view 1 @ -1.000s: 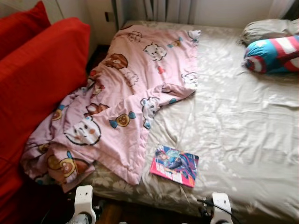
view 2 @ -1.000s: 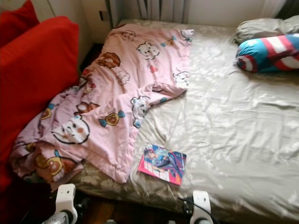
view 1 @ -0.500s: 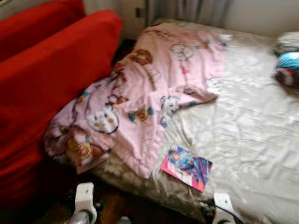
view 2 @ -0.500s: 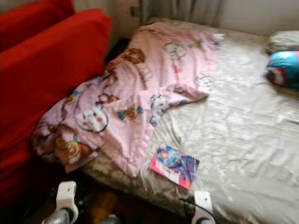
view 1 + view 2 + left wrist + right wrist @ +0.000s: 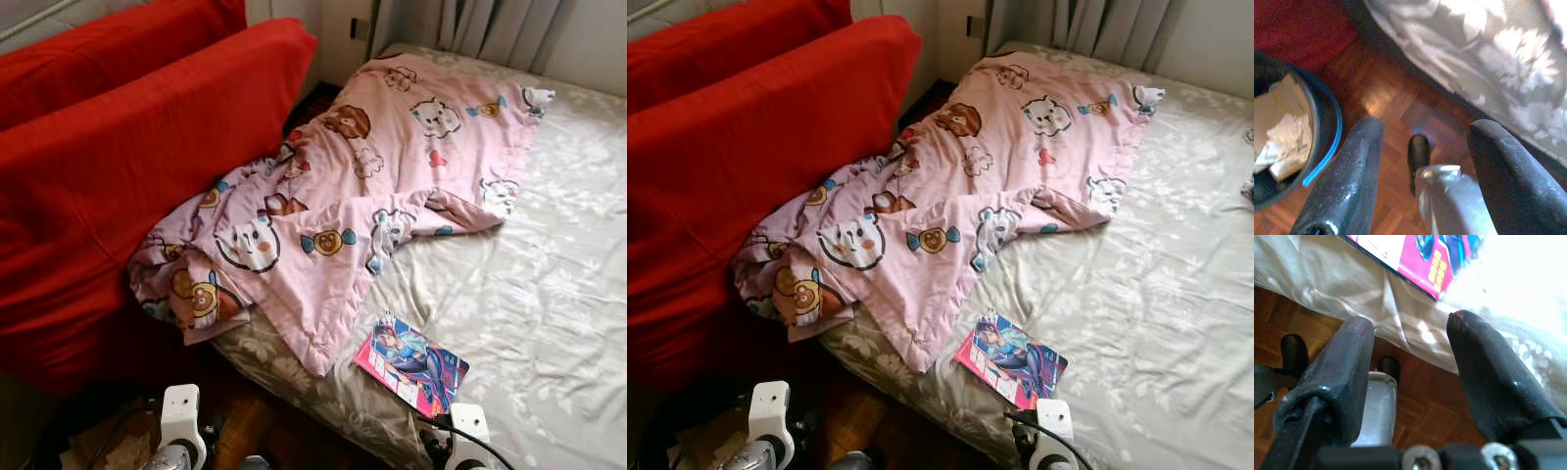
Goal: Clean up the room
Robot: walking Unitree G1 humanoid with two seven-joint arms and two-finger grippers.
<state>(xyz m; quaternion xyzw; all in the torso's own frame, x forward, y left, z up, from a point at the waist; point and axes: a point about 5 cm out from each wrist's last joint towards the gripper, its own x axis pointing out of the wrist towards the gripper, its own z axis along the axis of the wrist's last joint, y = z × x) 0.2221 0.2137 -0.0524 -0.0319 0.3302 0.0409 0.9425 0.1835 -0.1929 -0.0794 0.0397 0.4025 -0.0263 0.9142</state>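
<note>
Left wrist view shows a bin (image 5: 1283, 142); head views, the blanket (image 5: 372, 186).

Bed (image 5: 549, 294), pale floral sheet. Pink cartoon-print blanket (image 5: 372, 186) bunched over the left side, spilling off the left edge against the red sofa. Comic book (image 5: 411, 362) flat near the bed's front edge, just beside the blanket's lower corner, apart from it.

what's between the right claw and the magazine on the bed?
In the right wrist view, the right claw hangs open above the bed edge. Between it and the magazine lies just a stretch of draped floral bedsheet, with parquet floor underneath.
</note>
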